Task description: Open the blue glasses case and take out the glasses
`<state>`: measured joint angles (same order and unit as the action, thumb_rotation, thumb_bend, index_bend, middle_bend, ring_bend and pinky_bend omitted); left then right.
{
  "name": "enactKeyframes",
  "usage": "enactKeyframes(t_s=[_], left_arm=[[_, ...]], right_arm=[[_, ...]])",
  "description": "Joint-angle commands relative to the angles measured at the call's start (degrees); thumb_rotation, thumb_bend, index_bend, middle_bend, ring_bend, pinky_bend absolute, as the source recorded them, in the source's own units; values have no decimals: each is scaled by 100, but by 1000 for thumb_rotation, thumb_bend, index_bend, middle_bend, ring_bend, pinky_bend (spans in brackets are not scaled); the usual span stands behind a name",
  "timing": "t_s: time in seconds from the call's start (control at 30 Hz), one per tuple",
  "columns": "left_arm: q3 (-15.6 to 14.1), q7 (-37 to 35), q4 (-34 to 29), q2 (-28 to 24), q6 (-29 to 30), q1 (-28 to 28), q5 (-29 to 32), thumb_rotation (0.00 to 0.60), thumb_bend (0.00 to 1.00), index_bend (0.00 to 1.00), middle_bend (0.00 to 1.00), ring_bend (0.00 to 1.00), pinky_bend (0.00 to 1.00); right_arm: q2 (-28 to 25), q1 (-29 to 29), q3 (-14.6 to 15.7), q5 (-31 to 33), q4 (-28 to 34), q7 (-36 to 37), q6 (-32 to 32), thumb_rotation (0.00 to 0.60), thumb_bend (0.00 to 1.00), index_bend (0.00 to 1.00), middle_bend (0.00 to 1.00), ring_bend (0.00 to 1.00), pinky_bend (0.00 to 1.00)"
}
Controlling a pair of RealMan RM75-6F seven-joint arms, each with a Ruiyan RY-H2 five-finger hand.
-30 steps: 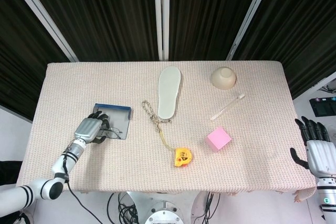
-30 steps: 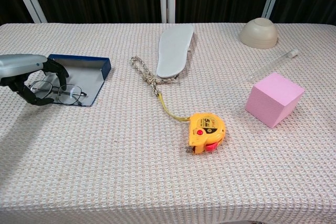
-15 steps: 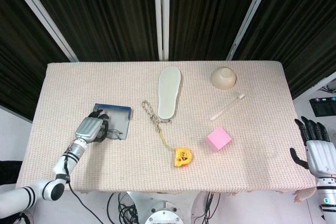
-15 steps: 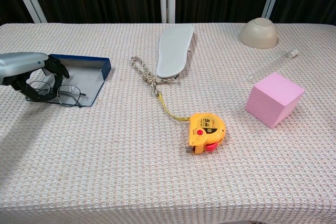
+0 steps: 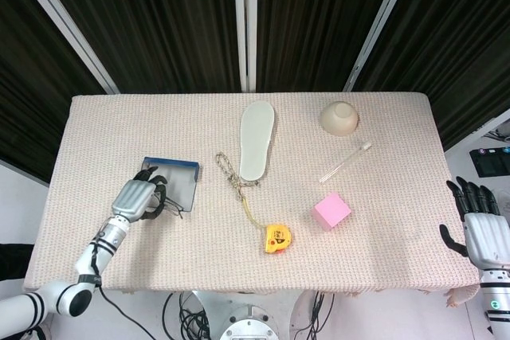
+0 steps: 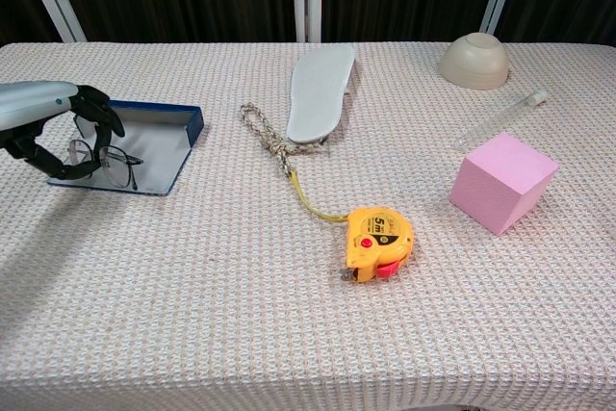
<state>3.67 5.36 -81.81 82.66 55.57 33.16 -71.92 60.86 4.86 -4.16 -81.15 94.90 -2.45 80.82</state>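
The blue glasses case (image 5: 180,181) (image 6: 154,140) lies open and flat on the table's left side, its grey lining showing. My left hand (image 5: 140,197) (image 6: 50,122) holds the thin-framed glasses (image 6: 99,162) (image 5: 165,205) by the bridge, lifted and tilted above the case's near edge. My right hand (image 5: 480,228) hangs off the table's right edge, fingers spread, holding nothing; it does not show in the chest view.
A yellow tape measure (image 6: 379,241) with a yellow cord attached lies mid-table, beside a knotted rope (image 6: 269,140) and a white insole (image 6: 320,92). A pink cube (image 6: 502,182), a clear tube (image 6: 500,118) and an upturned beige bowl (image 6: 474,60) occupy the right side.
My left hand has raised the glasses off the case lining; they now hang tilted from its fingers instead of lying flat. The right hand has not moved.
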Motion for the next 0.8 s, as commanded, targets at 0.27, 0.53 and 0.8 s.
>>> enactKeyframes(t_s=[0.27,0.53,0.8], left_arm=[[-466,728,-1103,-499,278,-287,-323,600,468,774,251,19,116],[-746,1604,-1674,-647,239,-394,-120,600,468,775,251,19,115],[-707,1681,-1609,-540,158,-376,-12,600,457,585,237,19,113]], right_arm=[[-39,-20,14,-45,20,62,32,600,329,0,0,0,0],[-62,-35,24,-77,31,102,57,600,329,0,0,0,0],[-59,-30,20,-60,32,93,42,600,330,0,0,0,0]])
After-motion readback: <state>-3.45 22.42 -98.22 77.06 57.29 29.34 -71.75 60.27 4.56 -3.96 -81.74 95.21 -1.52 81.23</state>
